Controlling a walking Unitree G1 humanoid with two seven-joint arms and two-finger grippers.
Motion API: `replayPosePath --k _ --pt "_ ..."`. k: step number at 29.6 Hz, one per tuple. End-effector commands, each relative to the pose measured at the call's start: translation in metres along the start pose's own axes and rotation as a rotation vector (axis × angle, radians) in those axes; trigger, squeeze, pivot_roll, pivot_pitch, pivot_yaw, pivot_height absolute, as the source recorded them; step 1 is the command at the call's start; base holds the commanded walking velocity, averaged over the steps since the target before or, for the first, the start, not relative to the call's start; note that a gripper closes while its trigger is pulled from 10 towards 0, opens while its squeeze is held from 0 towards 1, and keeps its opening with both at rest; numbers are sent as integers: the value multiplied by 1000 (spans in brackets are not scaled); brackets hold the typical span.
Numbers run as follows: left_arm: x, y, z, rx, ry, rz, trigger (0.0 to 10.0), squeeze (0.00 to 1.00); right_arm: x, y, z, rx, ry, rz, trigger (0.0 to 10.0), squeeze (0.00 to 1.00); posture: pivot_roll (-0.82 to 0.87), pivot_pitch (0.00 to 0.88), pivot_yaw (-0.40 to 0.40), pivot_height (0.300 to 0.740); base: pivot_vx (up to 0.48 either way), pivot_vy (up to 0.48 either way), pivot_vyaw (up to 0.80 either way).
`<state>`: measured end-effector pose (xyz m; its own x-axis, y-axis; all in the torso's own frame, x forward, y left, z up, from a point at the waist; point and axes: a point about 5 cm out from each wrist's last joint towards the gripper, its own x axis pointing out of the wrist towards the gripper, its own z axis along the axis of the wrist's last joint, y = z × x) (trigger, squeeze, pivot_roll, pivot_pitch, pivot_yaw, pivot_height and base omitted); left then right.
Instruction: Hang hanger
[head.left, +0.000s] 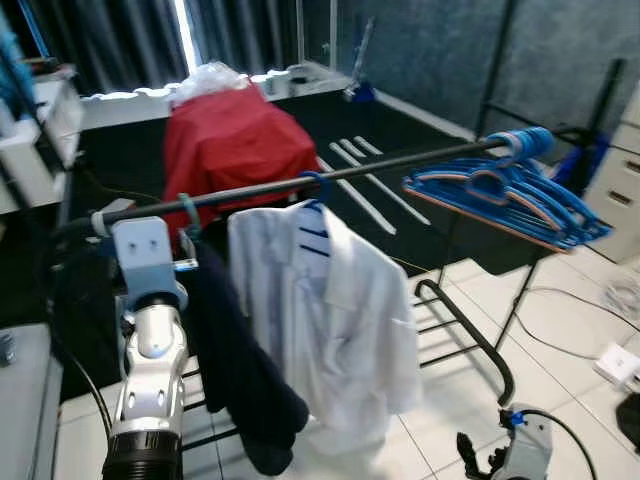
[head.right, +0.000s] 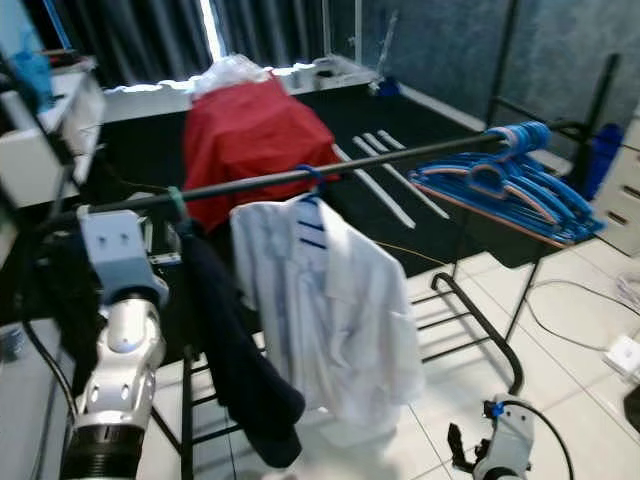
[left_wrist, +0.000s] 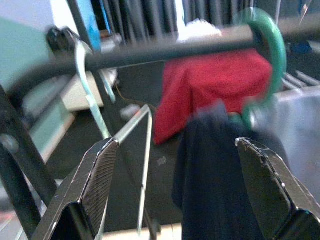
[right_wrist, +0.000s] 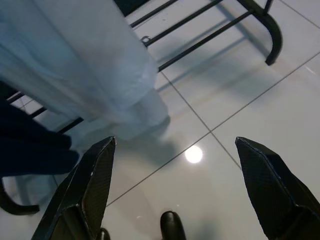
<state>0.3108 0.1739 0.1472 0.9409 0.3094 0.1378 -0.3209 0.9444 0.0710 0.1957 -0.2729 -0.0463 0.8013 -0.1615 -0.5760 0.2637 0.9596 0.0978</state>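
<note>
Left gripper: fingers spread, empty, raised before the rail.
Green hanger: hooked on rail, carrying navy garment.
Obstacles: white shirt at 3 o'clock; blue hangers beyond.
Right gripper: spread, low over floor tiles.

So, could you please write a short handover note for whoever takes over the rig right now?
Left gripper: open, holding nothing, raised close to the rail, just by the green hanger.
Right gripper: open, idle, low over the tiled floor.
Things: the green hanger's hook is over the rail, with the dark garment on it; the white shirt hangs beside it; a bunch of blue hangers sits at the rail's far end.
Done: hanger appears hung.
Left: draw the left arm back without knocking the rail.
</note>
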Motion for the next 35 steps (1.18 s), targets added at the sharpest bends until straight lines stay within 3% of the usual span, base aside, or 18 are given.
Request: replayPosePath --k 1,7,12,15,18,20,25,35 --pt "-5 -10 0 22 22 -32 10000 0 -2 -2 -5 24 11 -15 10000 0 -77 0 13 740 0 0 0" --pt "-17 -28 -5 -25 110 -140 10000 0 -2 -2 -5 22 13 -16 10000 0 -73 0 14 740 0 0 0" --pt "-24 -44 9 -131 124 -226 10000 0 -2 -2 -5 21 16 -16 10000 0 -73 0 15 740 0 0 0" --pt "-25 -51 12 -129 123 -255 10000 0 -2 -1 -6 21 17 -16 10000 0 -77 0 18 740 0 0 0" --pt "-25 -55 3 -92 168 -266 10000 0 -2 -1 -6 23 18 -16 10000 0 -80 0 21 740 0 0 0" --pt "-22 -57 -9 -62 231 -246 10000 0 -2 0 -7 25 17 -17 10000 0 -87 0 26 740 0 0 0" --pt "-16 -54 -15 -21 267 -206 10000 0 -2 0 -7 27 16 -18 10000 0 -92 0 31 740 0 0 0" --pt "-1 -50 -5 -33 217 -121 10000 0 -3 3 -9 34 3 -16 10000 0 -109 0 46 740 0 0 0"
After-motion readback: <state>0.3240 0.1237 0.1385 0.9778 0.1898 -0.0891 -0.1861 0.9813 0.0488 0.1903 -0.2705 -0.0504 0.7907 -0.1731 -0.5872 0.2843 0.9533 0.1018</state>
